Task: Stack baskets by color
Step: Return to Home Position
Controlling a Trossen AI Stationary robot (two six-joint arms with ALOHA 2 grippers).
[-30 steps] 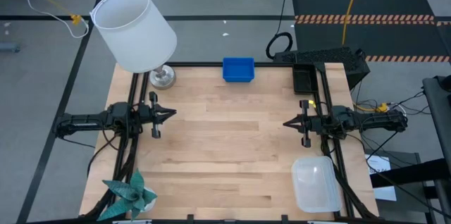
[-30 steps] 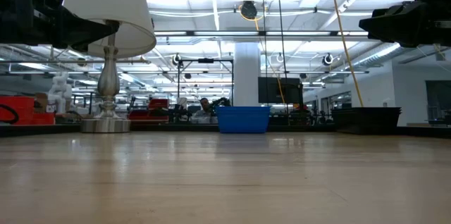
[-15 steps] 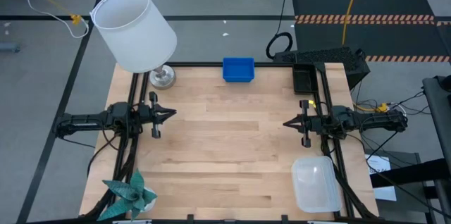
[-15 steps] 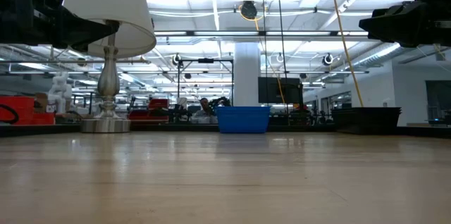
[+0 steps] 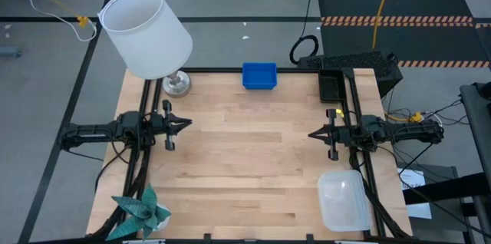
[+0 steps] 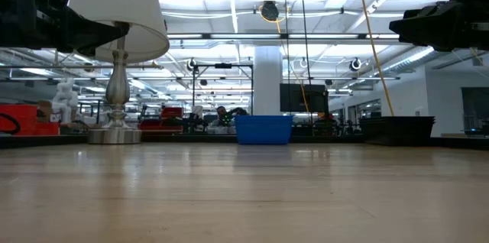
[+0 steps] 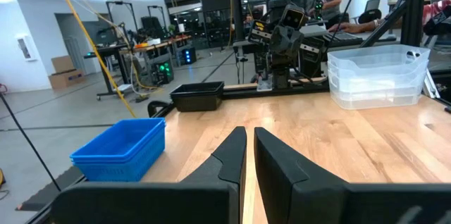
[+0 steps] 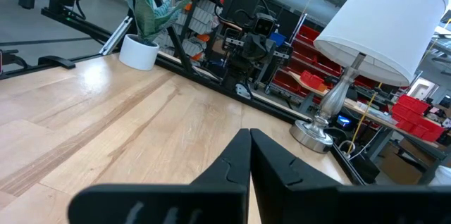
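Homing: left gripper [image 5: 184, 124] and right gripper [image 5: 313, 133], both pinched shut and empty, face each other across the table [image 5: 245, 159]. Judged parked; keep both level.
Near edge: clear baskets [image 5: 344, 200] stacked at the right corner, paper plant [image 5: 142, 212] at the left.
Far edge: blue baskets [image 5: 259, 75], black baskets [image 5: 331, 87], lamp [image 5: 146, 33].
Nothing seems to obstruct.

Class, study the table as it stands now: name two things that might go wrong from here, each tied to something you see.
1. The blue baskets sit at the table's far edge; a nudge might tip them off.
2. The clear baskets lie close to the right gripper, shut and empty, so a swing of that arm may knock them. The left gripper, shut, waits at the other side.
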